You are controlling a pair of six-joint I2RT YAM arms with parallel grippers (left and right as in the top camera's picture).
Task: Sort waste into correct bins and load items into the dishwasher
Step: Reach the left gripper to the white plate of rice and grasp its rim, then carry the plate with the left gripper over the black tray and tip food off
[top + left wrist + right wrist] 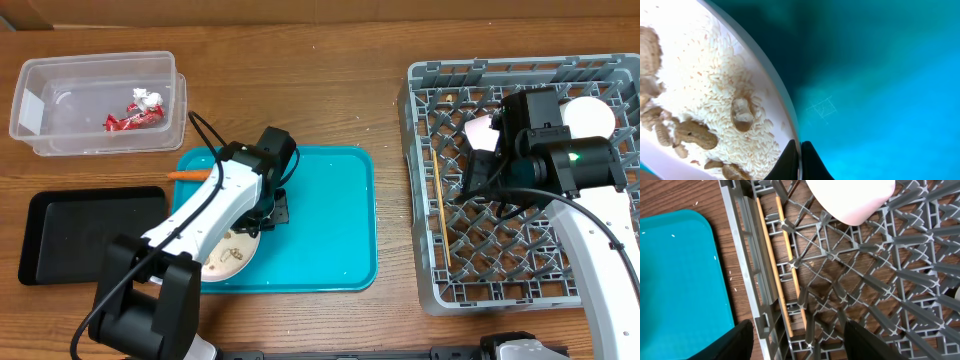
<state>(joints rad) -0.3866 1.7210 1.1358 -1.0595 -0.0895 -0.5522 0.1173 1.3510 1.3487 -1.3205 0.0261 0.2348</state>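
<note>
We find the left gripper (800, 145) pinching the plate (781, 100) on the teal tray (330, 220), and the right gripper (799, 325) partly open.
The left fingers are closed on the rim of the white plate, which lies at the tray's near left corner and carries rice and tan scraps (692, 132). The carrot (188, 174) lies at the tray's left edge, and the red wrapper (135, 118) sits in the clear tub (30, 80) beyond its far left corner. Right of the tray, the open right gripper hangs over the dish rack (416, 150), where the chopsticks (791, 265) lie along the side nearest the tray.
</note>
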